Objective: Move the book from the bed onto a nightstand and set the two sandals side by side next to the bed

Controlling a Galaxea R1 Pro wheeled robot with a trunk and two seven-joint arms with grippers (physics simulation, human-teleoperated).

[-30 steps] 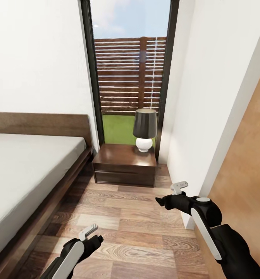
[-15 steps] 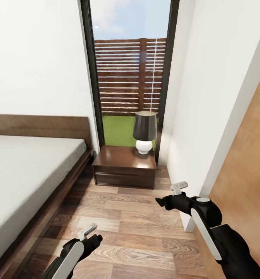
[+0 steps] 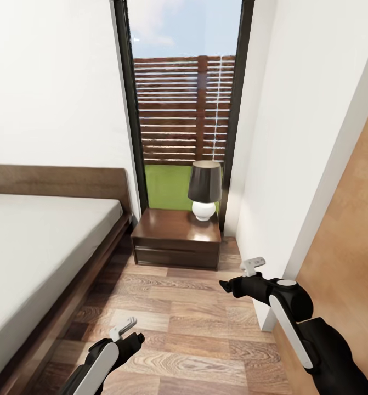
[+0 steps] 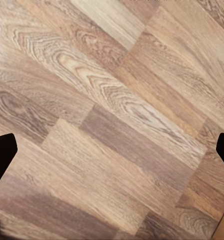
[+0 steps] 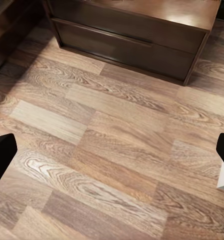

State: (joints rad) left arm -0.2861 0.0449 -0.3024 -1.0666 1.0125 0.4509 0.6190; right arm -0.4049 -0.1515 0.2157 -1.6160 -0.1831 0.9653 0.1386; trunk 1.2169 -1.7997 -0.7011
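Nothing looks done yet: both black grippers, left (image 3: 130, 336) and right (image 3: 239, 278), hang wide and empty beside grey-mattressed wooden bed (image 3: 35, 247) and in front of dark brown two-drawer nightstand (image 3: 177, 237).

Grey-mattressed bed (image 3: 35, 247) at left, nightstand (image 3: 176, 237) beside it under window, lamp (image 3: 204, 189) on top

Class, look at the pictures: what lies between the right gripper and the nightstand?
Only bare wood-plank floor, seen in the right wrist view, separates the right gripper from the nightstand.
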